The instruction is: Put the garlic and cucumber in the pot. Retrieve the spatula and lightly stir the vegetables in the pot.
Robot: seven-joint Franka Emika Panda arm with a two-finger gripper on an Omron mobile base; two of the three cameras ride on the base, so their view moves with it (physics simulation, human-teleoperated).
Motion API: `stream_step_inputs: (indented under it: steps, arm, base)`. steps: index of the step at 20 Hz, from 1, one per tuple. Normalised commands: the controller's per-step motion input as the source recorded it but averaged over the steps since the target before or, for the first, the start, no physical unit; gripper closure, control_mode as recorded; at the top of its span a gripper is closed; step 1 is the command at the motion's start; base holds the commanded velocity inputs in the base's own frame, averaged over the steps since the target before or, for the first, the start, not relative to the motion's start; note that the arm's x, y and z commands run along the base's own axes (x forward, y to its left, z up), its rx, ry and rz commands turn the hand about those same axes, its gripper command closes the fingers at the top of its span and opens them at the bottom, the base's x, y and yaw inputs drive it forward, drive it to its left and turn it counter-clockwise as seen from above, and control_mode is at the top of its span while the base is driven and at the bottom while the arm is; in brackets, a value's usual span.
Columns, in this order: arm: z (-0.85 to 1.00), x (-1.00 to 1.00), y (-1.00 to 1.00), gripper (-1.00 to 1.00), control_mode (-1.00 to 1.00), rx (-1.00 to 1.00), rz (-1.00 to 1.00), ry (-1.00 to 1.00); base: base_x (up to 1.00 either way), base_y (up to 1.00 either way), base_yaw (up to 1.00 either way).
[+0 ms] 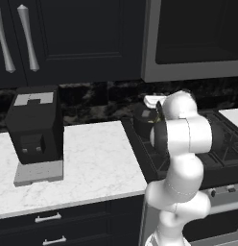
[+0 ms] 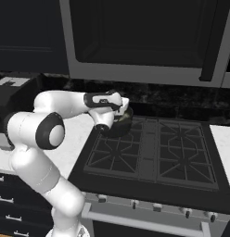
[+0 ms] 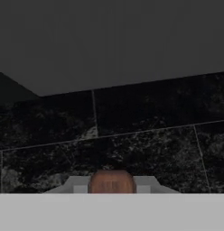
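Hand view: gripper closed on spatula handle, dark tiled backsplash beyond

Hand view shows the gripper (image 3: 112, 188) with its jaws drawn narrow onto the reddish-brown end of the spatula (image 3: 112, 181), seen end-on, so the utensil's long axis appears to run along the camera's line of sight; beyond it lies the dark tiled backsplash (image 3: 145, 135). In the right base view the arm (image 2: 66, 104) reaches forward from the lower left with the forearm near horizontal and the hand bent down over the pot (image 2: 122, 124), which stands on the rear left burner of the stove (image 2: 154, 157). By judgement the blade points down into the pot, so stirring requires only small lateral strokes. Pot contents cannot be made out, so garlic and cucumber placement cannot be confirmed
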Motion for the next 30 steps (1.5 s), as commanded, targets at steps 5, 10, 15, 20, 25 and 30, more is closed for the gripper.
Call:
stream_step_inputs:
  steps: [5, 10, 15, 20, 25, 30]
  arm:
    - [-0.17, 0.02, 0.00, 1.00, -1.00, -0.15, 0.00, 0.02]
    - [0.00, 0.08, 0.00, 1.00, -1.00, -0.15, 0.00, 0.02]
    - [0.05, 0.01, 0.00, 1.00, -1.00, -0.13, 0.00, 0.18]
    - [0.10, 0.00, 0.00, 1.00, -1.00, -0.06, 0.00, 0.21]
    - [0.17, -0.23, 0.00, 1.00, -1.00, -0.08, 0.00, 0.10]
    - [0.32, -0.24, 0.17, 1.00, -1.00, 0.00, 0.03, 0.05]
  base:
    - [0.00, 0.00, 0.00]
    - [0.00, 0.00, 0.00]
    - [0.00, 0.00, 0.00]
    - [0.00, 0.00, 0.00]
    - [0.00, 0.00, 0.00]
    - [0.00, 0.00, 0.00]
